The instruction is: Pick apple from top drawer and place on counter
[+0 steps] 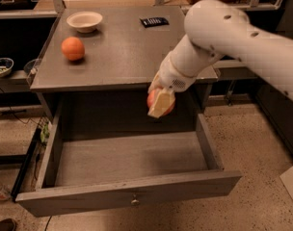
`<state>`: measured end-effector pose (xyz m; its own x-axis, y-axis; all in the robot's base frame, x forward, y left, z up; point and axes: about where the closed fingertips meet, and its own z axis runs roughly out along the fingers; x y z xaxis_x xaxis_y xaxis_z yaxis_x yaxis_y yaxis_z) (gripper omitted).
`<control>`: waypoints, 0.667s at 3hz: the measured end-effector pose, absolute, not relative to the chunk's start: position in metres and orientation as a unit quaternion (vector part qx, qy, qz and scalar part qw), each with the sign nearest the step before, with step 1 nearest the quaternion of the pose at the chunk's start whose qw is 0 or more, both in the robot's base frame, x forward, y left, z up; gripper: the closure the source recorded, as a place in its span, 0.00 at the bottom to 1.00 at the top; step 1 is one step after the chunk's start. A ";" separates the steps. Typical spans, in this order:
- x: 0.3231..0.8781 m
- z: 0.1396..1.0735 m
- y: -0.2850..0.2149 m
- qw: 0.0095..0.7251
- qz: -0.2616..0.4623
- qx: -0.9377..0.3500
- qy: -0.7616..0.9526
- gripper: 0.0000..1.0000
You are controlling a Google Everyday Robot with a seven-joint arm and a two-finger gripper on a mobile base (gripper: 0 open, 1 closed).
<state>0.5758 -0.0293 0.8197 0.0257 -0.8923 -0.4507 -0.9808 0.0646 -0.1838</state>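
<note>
My gripper [160,101] hangs from the big white arm and is shut on the red-orange apple [153,99]. It holds the apple in the air above the open top drawer [127,158], just below and in front of the counter's front edge. The drawer is pulled fully out and its grey floor shows nothing in it. The counter [122,47] is the flat grey cabinet top behind the gripper.
On the counter lie a plain orange fruit [73,48] at the left, a cream bowl [84,20] at the back left and a small dark remote-like object [154,21] at the back. A dark shelf with a bowl [1,66] stands at the left.
</note>
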 end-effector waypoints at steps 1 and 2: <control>0.610 0.856 -0.048 0.241 0.076 -0.668 0.700 1.00; 0.617 0.875 -0.050 0.258 0.070 -0.664 0.698 1.00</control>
<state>0.6174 -0.0498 0.8748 0.0150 -0.8913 -0.4533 -0.9636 0.1082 -0.2446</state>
